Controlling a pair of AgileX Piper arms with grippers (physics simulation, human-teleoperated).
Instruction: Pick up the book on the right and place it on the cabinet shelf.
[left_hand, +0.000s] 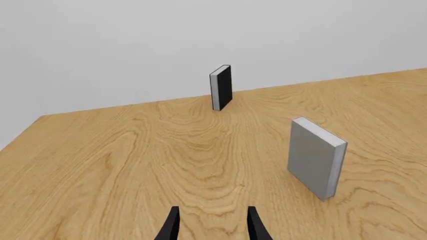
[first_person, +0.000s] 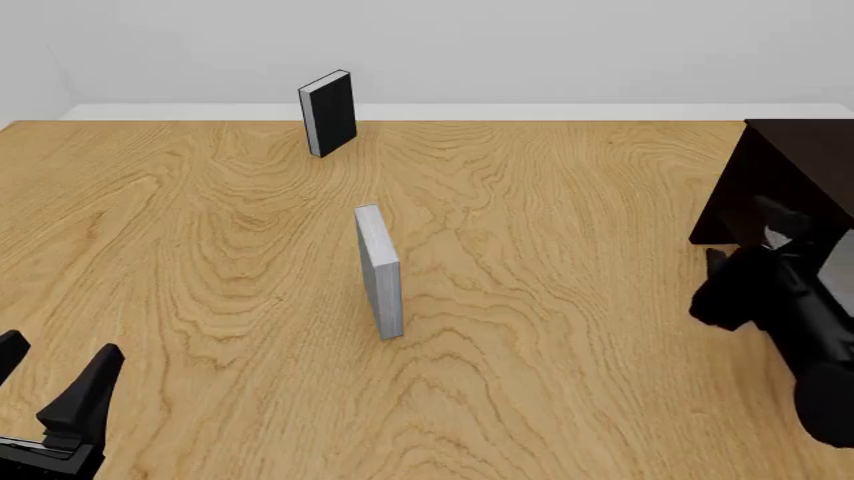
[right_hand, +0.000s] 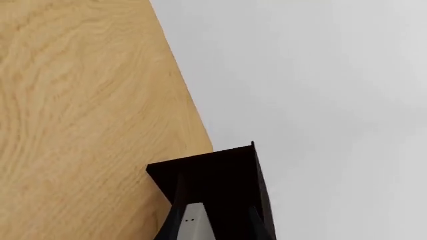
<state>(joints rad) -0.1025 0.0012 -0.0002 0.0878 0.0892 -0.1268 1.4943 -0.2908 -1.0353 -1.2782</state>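
- My left gripper (first_person: 54, 385) idles low at the near left of the table (first_person: 561, 300), jaws apart, nothing between them.
- Right gripper (right_hand: 213, 220) points into the cabinet shelf (first_person: 801, 175) at the table's right edge; something pale, probably the book (right_hand: 193, 225), shows between the jaws, clamped as far as I can see.
- A thin grey book (first_person: 379, 270) stands upright mid-table; a black book (first_person: 328, 112) stands at the far edge.
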